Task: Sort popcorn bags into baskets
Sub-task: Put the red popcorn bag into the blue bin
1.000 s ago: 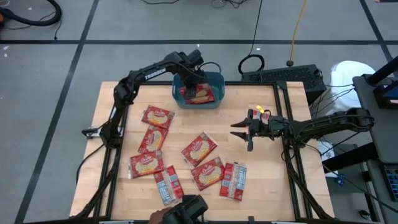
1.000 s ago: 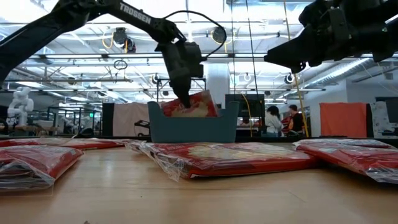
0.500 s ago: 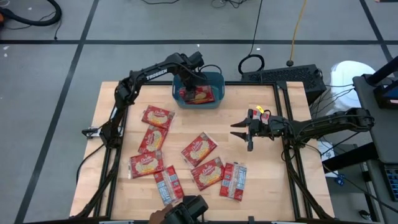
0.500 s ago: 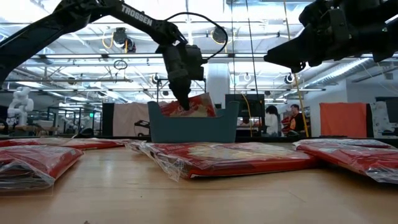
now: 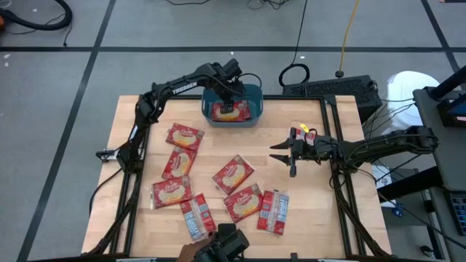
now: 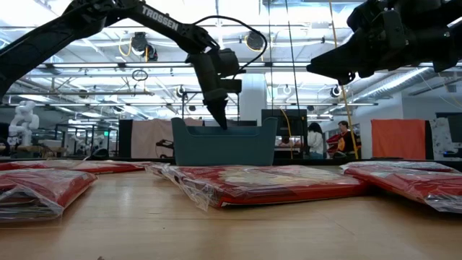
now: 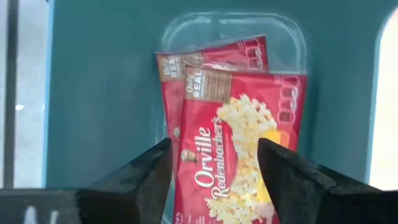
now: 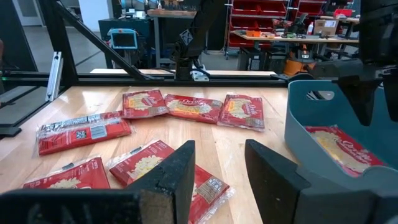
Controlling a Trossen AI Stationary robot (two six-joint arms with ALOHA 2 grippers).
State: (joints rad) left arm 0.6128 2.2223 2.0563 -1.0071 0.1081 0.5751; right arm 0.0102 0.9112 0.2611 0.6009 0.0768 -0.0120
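We see the left gripper [image 5: 230,98] hovering over the teal-blue low-walled plastic tub [image 5: 253,93], fingers spread apart and empty. Two flat red popcorn packets [image 7: 239,143] lie inside it. Seven more red packets [image 5: 233,175] lie on the wooden table [image 5: 306,218]. The right gripper [image 5: 280,154] waits mid-table, partly open, holding nothing.

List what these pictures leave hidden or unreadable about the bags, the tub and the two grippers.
- Bags in the teal tub: the left wrist view shows two overlapping packets; any beneath them are covered.
- Low view: the tub wall hides its contents entirely.
- Bottom-edge packet in the high view: partly covered by a dark camera mount.
- Left gripper: open above the tub.
- Right gripper: open, waiting over the table's right side.
- Bag print: too small from above.
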